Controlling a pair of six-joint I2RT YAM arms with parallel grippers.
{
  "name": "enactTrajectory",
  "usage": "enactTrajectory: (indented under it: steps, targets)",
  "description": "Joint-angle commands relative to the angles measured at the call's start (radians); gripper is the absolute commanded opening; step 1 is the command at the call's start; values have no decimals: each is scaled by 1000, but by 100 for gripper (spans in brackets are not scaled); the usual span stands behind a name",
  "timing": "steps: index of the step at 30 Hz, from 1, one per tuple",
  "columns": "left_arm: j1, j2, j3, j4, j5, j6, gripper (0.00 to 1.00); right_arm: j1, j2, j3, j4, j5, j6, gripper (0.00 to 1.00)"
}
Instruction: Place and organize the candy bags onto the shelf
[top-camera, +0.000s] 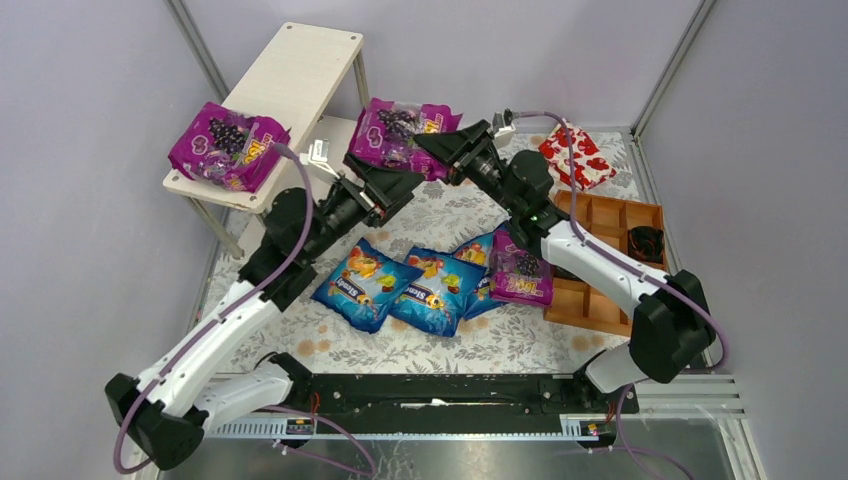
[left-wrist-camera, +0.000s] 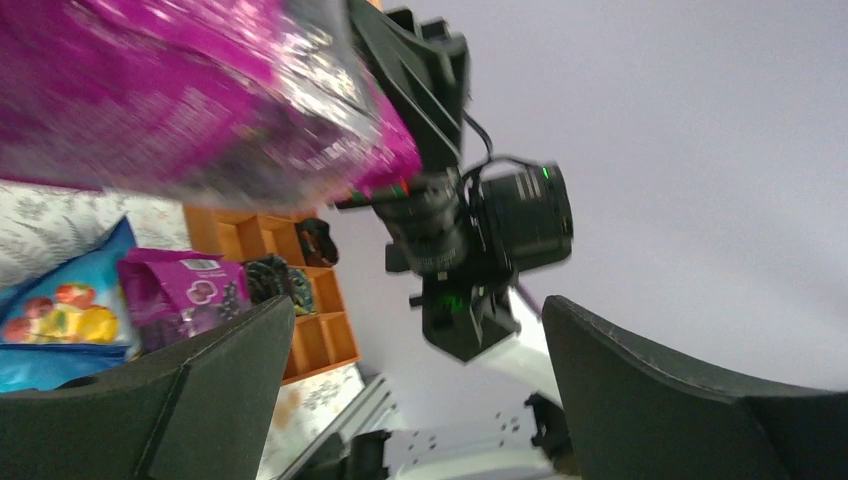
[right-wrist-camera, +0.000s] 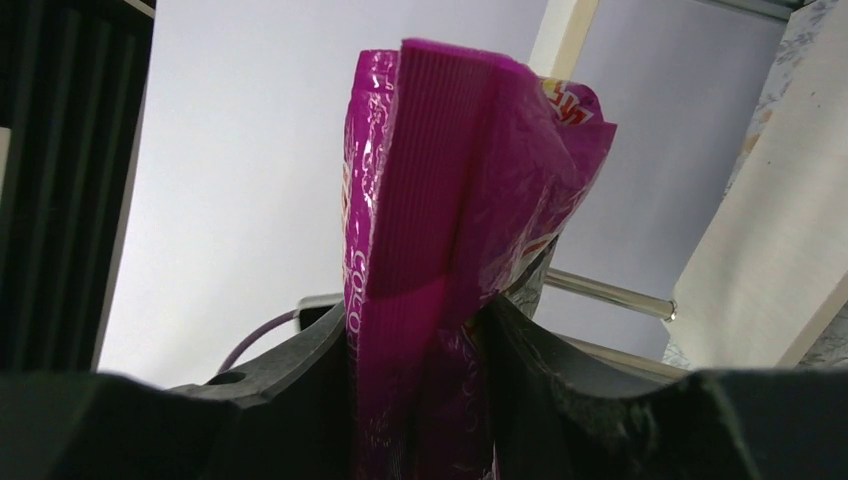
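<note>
Top external: one glossy magenta grape candy bag (top-camera: 225, 147) lies on the pale two-tier wooden shelf (top-camera: 300, 70). Right gripper (top-camera: 437, 143) pinches a second magenta bag (top-camera: 400, 130) aloft beside it; left gripper (top-camera: 372, 190) gapes wide, empty. Third magenta bag (top-camera: 520, 272) and three blue fruit-print bags (top-camera: 365, 285) wait on the floral table (top-camera: 330, 345).

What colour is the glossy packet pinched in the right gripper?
Magenta-purple glossy packet, best in right wrist view.

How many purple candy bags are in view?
3. First bag on the shelf, top board; second bag held in the right pincer; third bag on the table beside the tray. None appears hidden.
</note>
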Motion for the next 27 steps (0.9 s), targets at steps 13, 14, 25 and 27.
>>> enactTrajectory:
  steps: [13,14,25,27]
  targets:
    - [-91,119,-26,320,-314,-158,99,-49,-192,-120,308,68,148,48]
    - [-92,123,-25,335,-325,-147,99,-51,-197,-125,309,65,154,48]
    - [-108,205,64,345,-352,-42,99,-68,-252,-160,255,45,164,48]
    - [-111,214,66,356,-337,-35,99,-71,-258,-167,241,32,177,48]
